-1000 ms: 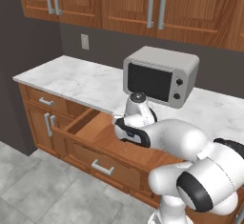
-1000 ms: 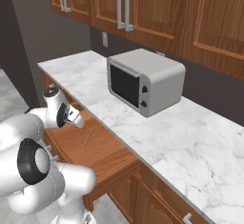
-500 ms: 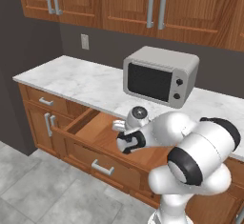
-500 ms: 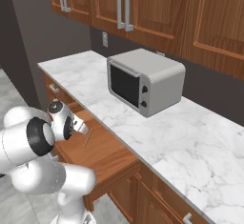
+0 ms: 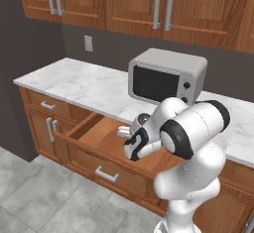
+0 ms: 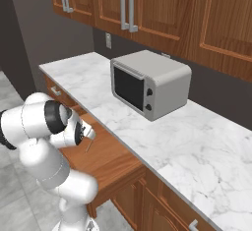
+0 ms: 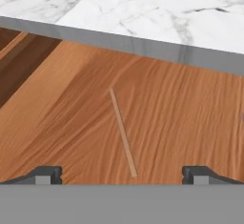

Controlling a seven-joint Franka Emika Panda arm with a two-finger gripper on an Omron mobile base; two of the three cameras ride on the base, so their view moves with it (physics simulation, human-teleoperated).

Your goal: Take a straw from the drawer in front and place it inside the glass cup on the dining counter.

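The drawer (image 5: 99, 170) stands pulled out below the marble wall counter, its wood floor (image 7: 186, 118) bare except for the straw. The straw (image 7: 123, 132) is a thin pale tan stick lying flat on that floor; in the right base view the straw (image 6: 88, 146) lies just under the hand. My gripper (image 7: 123, 175) hangs low over the drawer, open, its two dark fingertips (image 7: 45, 174) standing wide on either side of the straw's near end with nothing between them. The gripper (image 5: 125, 133) (image 6: 90, 134) points down into the drawer. The glass cup and the dining counter are out of view.
A silver microwave (image 5: 166, 76) (image 6: 150, 82) sits on the marble wall counter (image 5: 94, 88), whose grey edge (image 7: 143, 44) overhangs the drawer's back. A narrower drawer (image 5: 47, 105) and a cabinet door lie to the left. Wood wall cabinets (image 5: 149, 4) hang above.
The arm has bent forward and the hand has come down into the open drawer, closer to the straw. The jaws have stayed open. The straw has not moved.
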